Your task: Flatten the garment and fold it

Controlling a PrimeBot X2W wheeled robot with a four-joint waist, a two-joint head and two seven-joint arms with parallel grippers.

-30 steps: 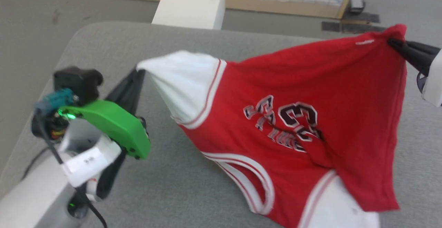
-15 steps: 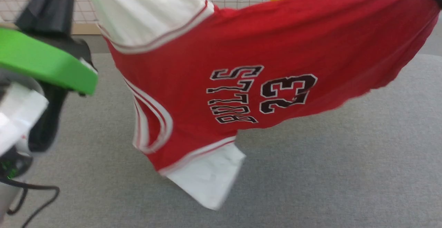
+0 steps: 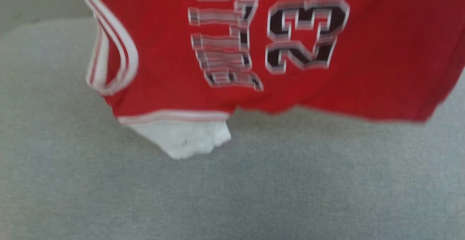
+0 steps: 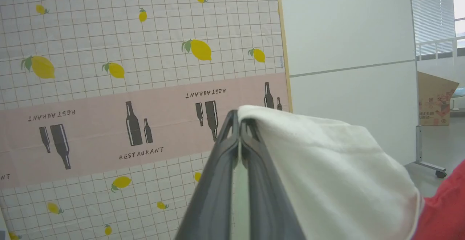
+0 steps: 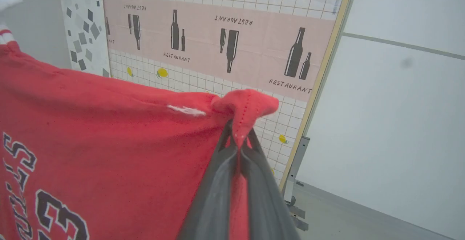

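One shirt (image 3: 363,87) hangs spread sideways over the grey pad (image 3: 254,196), its print blurred. Its lower white sleeve (image 3: 181,142) dangles close to the pad; you can't tell whether they touch. Your left gripper (image 4: 238,118) is clamped on the other white sleeve (image 4: 327,167), your right gripper (image 5: 238,140) on a red corner. Behind them stands a lemon-print screen (image 4: 109,51).
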